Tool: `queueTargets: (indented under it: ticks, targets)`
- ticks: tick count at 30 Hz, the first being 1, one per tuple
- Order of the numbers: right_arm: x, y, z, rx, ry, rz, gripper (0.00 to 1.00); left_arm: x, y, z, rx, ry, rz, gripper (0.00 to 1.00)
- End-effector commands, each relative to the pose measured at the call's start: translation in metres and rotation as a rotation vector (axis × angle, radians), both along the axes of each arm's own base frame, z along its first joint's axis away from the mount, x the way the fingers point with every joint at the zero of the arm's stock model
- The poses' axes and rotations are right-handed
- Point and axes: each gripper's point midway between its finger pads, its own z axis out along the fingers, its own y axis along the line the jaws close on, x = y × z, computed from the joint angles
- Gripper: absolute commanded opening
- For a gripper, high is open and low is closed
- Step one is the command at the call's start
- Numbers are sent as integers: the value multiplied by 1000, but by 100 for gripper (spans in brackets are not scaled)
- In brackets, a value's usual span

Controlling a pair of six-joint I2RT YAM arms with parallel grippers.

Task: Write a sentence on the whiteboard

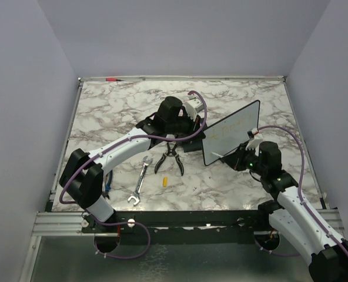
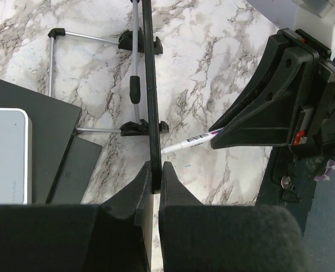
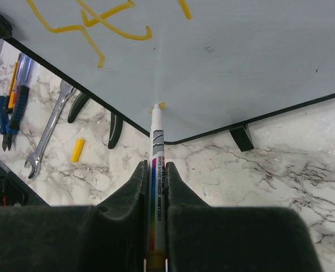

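The whiteboard stands tilted on its stand at centre right. Its face fills the top of the right wrist view. Yellow handwritten strokes of the sentence cross its upper left and show faintly from above. My left gripper is shut on the board's thin black frame, seen edge-on; it grips the board's left edge. My right gripper is shut on a white whiteboard marker. The marker tip touches the board's lower edge beside a small yellow mark. From above, the right gripper sits in front of the board.
A wrench, black-handled pliers and a yellow marker cap lie left of the board. A black block with a grey pad sits behind it, beside the wire stand. Blue-handled cutters lie farther left.
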Motion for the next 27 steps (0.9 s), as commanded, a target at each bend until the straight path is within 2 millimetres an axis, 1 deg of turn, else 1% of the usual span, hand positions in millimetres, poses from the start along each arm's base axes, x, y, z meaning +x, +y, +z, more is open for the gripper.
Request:
queueTargets:
  ticks: [1,10,16,20,27]
  targets:
    - [0,8,6,21,-47,56,1,-13,-7,-4,4,48,-66,0]
    - [-2,10,4,19,-26,67,1,-14,-7,-4,3,47,-67,0]
    - [-4,8,-4,2,17,47,1,-13,-7,-4,5,47,-66,0]
    - [-4,5,-8,-12,42,18,1,-14,-7,-3,4,47,-67,0]
    - [3,-6,-15,-48,67,-61,1,-14,-7,-4,5,47,-66,0]
